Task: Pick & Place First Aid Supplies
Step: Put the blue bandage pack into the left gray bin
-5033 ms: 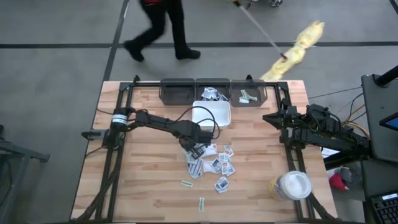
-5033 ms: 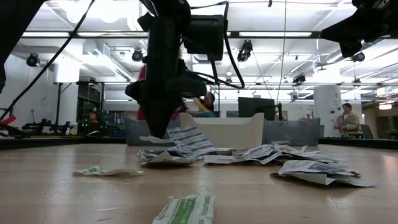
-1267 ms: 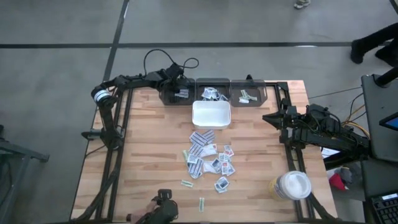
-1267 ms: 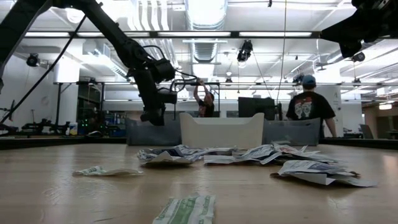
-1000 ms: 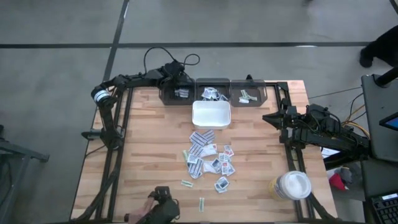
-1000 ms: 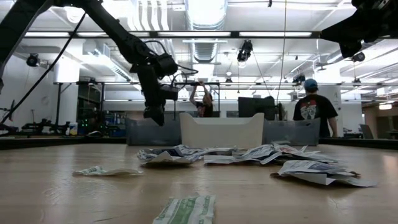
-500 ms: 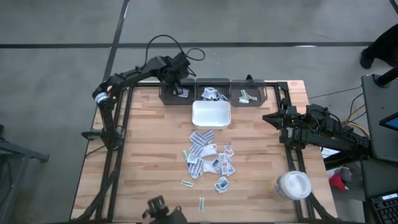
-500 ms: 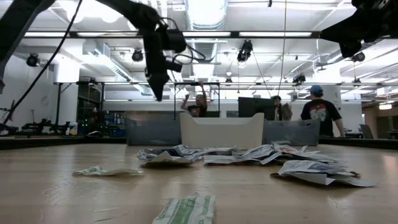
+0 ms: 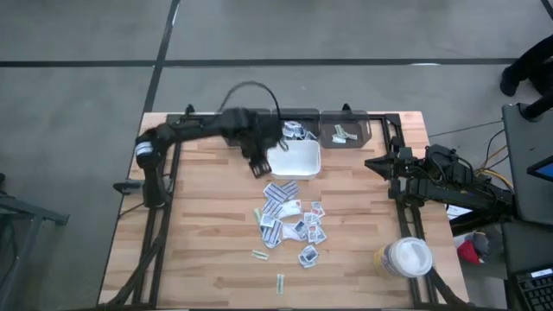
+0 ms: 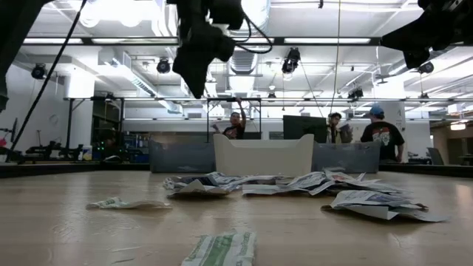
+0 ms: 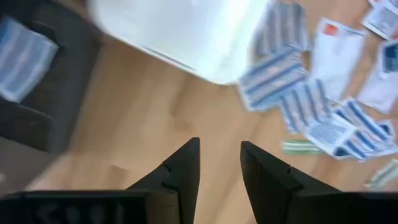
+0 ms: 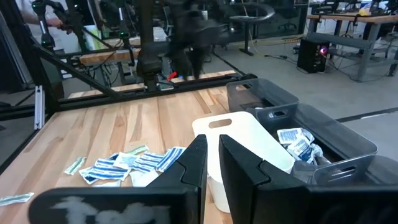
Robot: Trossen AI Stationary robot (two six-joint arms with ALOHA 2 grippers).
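The wooden table (image 9: 199, 225) fills the middle of the high view. Along its upper edge sits a row of three dark bins (image 9: 298, 128), and just below the middle bin lies the white tray (image 9: 295, 160). The left arm reaches in from the upper left of the frame, and the left gripper (image 9: 257, 164) hangs above the bare wood just left of the tray, its fingers (image 11: 186, 165) spread with a clear gap and nothing between them. The right gripper (image 9: 377, 163) waits at the right edge of the table; its fingers (image 12: 198, 158) stand close together with a narrow slit, empty. The first aid supplies (image 9: 292, 222) lie scattered in the centre of the frame, below the tray, a few more in the bins. A white-lidded jar (image 9: 406, 257) stands at lower right.
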